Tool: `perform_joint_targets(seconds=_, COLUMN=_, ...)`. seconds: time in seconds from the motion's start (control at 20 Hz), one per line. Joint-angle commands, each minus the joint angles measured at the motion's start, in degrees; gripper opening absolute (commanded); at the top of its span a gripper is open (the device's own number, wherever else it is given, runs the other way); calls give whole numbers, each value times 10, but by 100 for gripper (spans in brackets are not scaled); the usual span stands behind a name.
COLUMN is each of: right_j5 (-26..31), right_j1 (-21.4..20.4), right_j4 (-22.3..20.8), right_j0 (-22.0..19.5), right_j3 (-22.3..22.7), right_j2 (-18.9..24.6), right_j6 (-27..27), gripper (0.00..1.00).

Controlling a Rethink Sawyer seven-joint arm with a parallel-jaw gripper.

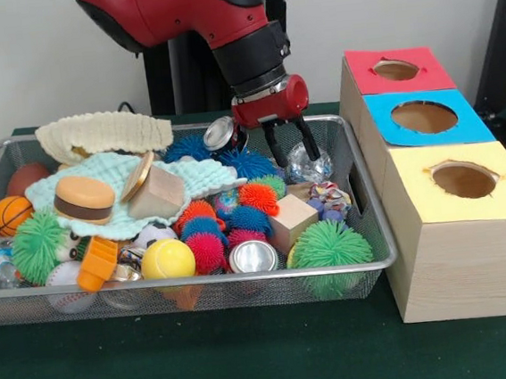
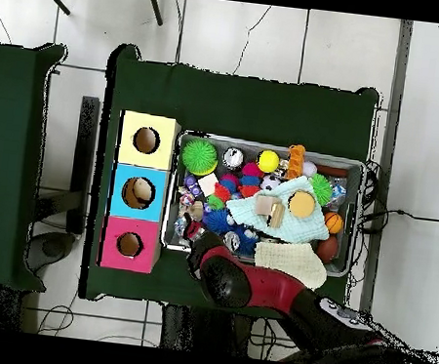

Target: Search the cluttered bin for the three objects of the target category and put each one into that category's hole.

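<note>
A wire mesh bin [image 1: 375, 223] holds a heap of toys: spiky balls in green [image 1: 329, 244], blue [image 1: 247, 163] and red [image 1: 207, 250], a soda can [image 1: 224, 135], a tin [image 1: 252, 257] and wooden blocks [image 1: 290, 222]. Beside the bin stands a wooden box with a red hole [image 1: 396, 69], a blue hole [image 1: 423, 117] and a yellow hole [image 1: 464, 179]. My gripper [image 1: 292, 150] hangs open over the bin's back right corner, right beside a clear shiny ball [image 1: 307, 164], holding nothing. In the overhead view the gripper's fingers show at the arm's end.
Two knitted cloths, cream [image 1: 104, 132] and mint [image 1: 198, 179], cover part of the heap. A toy burger [image 1: 84, 199], a basketball [image 1: 10, 214], a yellow ball [image 1: 167, 259] and a baseball [image 1: 65, 281] lie at the left. The bin [image 2: 267, 144] sits on green felt.
</note>
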Motion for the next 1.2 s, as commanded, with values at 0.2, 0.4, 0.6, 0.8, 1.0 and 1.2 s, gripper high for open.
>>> perform_joint_targets(seconds=0.2, right_j5=67, right_j1=108, right_j4=-58, right_j0=-30, right_j3=-86, right_j2=94, right_j6=7, gripper=100)
perform_joint_targets(seconds=0.4, right_j5=51, right_j1=163, right_j4=-62, right_j0=4, right_j3=-150, right_j2=80, right_j6=8, gripper=100)
perform_joint_targets(seconds=0.6, right_j5=58, right_j1=186, right_j4=-52, right_j0=29, right_j3=-190, right_j2=74, right_j6=10, gripper=100)
perform_joint_targets(seconds=0.8, right_j5=36, right_j1=194, right_j4=-45, right_j0=54, right_j3=-205, right_j2=60, right_j6=22, gripper=100)
perform_joint_targets(seconds=1.0, right_j5=43, right_j1=183, right_j4=-50, right_j0=47, right_j3=-192, right_j2=66, right_j6=19, gripper=100)
perform_joint_targets(seconds=1.2, right_j5=39, right_j1=173, right_j4=-48, right_j0=45, right_j3=-179, right_j2=64, right_j6=25, gripper=100)
